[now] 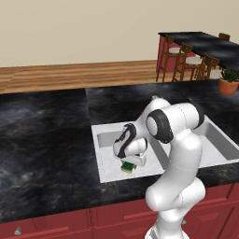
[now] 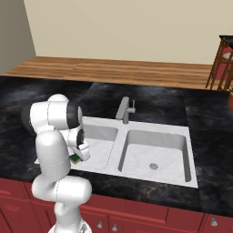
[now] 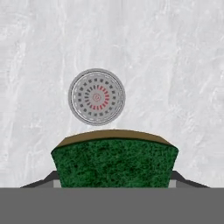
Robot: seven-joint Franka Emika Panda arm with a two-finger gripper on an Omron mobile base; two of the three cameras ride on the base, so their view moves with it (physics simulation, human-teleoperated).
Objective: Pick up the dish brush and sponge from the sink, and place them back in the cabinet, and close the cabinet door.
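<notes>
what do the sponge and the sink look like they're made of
Sponge: seemingly a coarse green scouring fibre, matte and speckled, on a tan foam-like layer along its edge.
Sink: white, faintly mottled like stone or enamel, with a grey, metal-looking drain.

I'm looking into a home kitchen: a black marble worktop point(image 2: 200, 118) carries a white double-basin sink point(image 2: 157, 136) with a grey faucet point(image 2: 125, 110) at its 12 o'clock edge, and red drawers point(image 2: 150, 217) with small knobs run beneath. At 2 o'clock in the left base view, wooden bar stools point(image 1: 186, 60) line a dark-topped island point(image 1: 205, 42) on a wood floor point(image 1: 74, 74), with a potted plant point(image 1: 228, 80) nearby.
</notes>
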